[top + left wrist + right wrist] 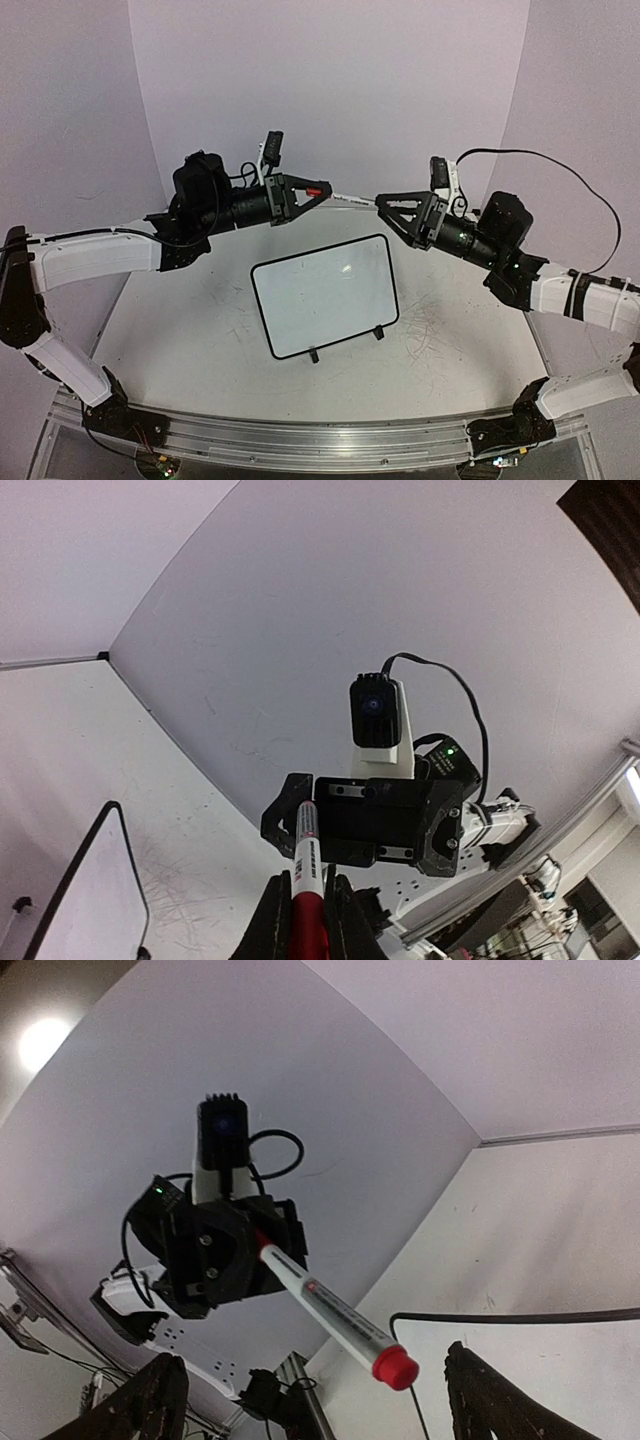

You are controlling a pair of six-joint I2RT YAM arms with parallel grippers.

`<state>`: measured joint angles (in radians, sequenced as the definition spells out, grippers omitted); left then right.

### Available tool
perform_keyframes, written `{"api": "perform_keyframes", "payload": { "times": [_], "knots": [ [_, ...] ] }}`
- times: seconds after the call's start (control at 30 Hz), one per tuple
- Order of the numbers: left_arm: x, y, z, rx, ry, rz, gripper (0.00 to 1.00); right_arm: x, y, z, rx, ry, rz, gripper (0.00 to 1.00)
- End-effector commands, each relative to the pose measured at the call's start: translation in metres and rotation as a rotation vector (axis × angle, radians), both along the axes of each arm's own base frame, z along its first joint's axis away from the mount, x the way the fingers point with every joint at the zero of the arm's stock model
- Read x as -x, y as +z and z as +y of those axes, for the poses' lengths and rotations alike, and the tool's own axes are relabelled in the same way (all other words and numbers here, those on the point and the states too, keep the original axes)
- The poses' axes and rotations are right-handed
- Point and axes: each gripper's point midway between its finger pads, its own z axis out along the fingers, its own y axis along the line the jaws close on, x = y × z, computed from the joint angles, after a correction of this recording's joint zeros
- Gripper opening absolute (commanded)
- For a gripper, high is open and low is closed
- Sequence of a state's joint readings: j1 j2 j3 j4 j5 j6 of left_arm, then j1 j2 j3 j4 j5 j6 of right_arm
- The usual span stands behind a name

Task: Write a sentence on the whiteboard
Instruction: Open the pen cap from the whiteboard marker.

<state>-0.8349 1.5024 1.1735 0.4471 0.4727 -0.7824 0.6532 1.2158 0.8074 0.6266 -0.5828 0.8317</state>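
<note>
Marker (350,198) held level in the air between the two arms.
The left gripper (312,194) has its jaws pinching the marker's red end. The right gripper (388,208) faces it with jaws spread wide to either side of the marker's far red tip, not touching it. The whiteboard (325,295) sits tilted on the surface (180,330), below both grippers.

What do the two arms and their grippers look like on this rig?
Both arms have white shells linked by black joints. The left gripper and right gripper are black, with angular, triangular fingers. Each wrist carries a small black camera on a white bracket. A thin black cable loops from the right wrist, and a green light glows behind that gripper.
</note>
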Motion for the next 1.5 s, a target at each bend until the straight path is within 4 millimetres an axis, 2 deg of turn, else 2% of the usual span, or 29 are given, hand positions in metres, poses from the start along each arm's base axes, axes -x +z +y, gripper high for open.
{"api": "perform_keyframes", "payload": {
  "times": [0.0,0.13,0.23,0.4,0.6,0.67,1.17,1.23,1.33,1.47],
  "knots": [
    [0.021,0.048,0.015,0.239,-0.069,-0.034,0.0,0.01,0.05,0.001,-0.189,0.033,-0.1,0.83],
    [0.023,0.048,0.01,0.27,-0.111,-0.02,0.0,0.021,0.068,0.016,-0.255,0.085,-0.167,0.74],
    [0.025,0.05,0.009,0.288,-0.124,-0.015,0.0,0.022,0.07,0.027,-0.264,0.084,-0.18,0.71],
    [0.032,0.051,0.006,0.313,-0.151,-0.015,0.0,0.024,0.074,0.024,-0.362,0.061,-0.2,0.62],
    [0.036,0.047,-0.001,0.317,-0.177,0.005,0.0,0.022,0.08,0.035,-0.372,0.065,-0.223,0.49],
    [0.036,0.046,-0.002,0.318,-0.181,0.008,0.0,0.021,0.08,0.039,-0.371,0.077,-0.224,0.44],
    [0.032,0.037,-0.004,0.31,-0.168,0.03,0.0,0.018,0.069,0.053,-0.265,0.024,-0.237,0.24],
    [0.032,0.036,-0.004,0.308,-0.168,0.032,0.0,0.017,0.068,0.053,-0.256,0.009,-0.24,0.18],
    [0.031,0.033,-0.005,0.303,-0.167,0.04,0.0,0.016,0.07,0.052,-0.255,-0.002,-0.244,0.17],
    [0.03,0.031,-0.006,0.301,-0.165,0.044,0.0,0.014,0.072,0.053,-0.257,-0.004,-0.242,0.22]
  ]
}}
